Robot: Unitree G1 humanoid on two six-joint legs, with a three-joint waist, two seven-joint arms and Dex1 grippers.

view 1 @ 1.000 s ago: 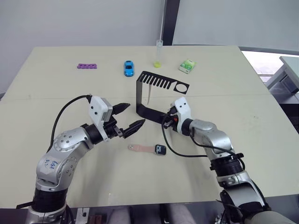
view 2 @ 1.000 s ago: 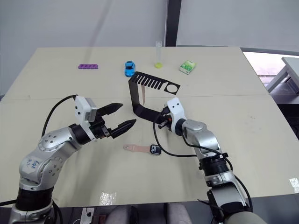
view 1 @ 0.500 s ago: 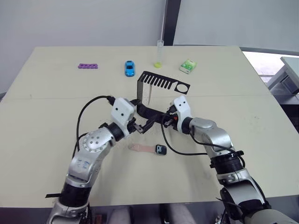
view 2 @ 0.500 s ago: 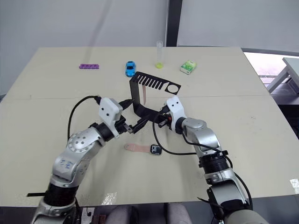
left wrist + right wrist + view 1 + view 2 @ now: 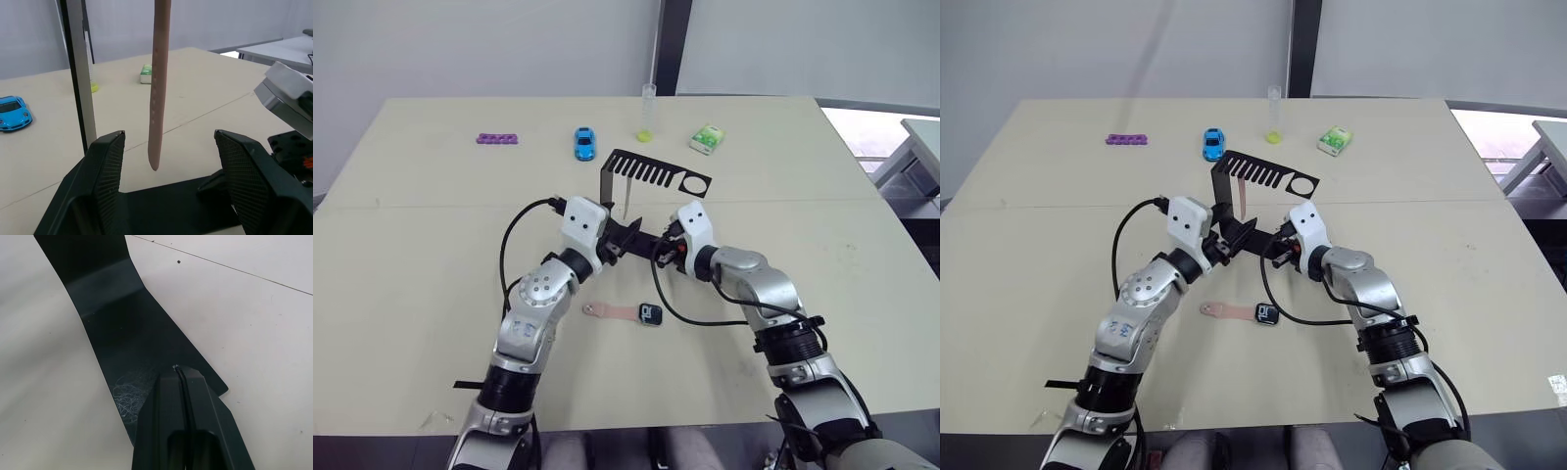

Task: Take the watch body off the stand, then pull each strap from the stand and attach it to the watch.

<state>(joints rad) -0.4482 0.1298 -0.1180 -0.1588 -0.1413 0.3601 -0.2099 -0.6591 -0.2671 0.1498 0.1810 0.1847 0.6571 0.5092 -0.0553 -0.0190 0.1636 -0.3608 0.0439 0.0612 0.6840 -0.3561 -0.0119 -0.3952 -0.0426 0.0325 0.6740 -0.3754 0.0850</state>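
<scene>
The black stand (image 5: 604, 196) is upright mid-table, and one pinkish-tan strap (image 5: 159, 83) hangs from its slotted top arm (image 5: 651, 172). My left gripper (image 5: 168, 137) is open at the stand, and the strap's lower end hangs between its fingers (image 5: 105, 171), touching neither. My right gripper (image 5: 178, 369) is shut, with its tip pressed down on the stand's flat base (image 5: 122, 328). The watch body (image 5: 650, 314) lies on the table in front of the stand, with another strap (image 5: 607, 310) joined to its left side.
Along the far side of the table are a purple knobbly strip (image 5: 496, 139), a blue toy car (image 5: 582, 143), a clear tube with a yellow-green base (image 5: 645, 113) and a green-white packet (image 5: 706, 138). The right gripper's cable (image 5: 680, 318) loops beside the watch.
My left arm swung right and forward from open table to the stand, bringing its open fingers around the hanging strap. The right gripper stayed on the base.
</scene>
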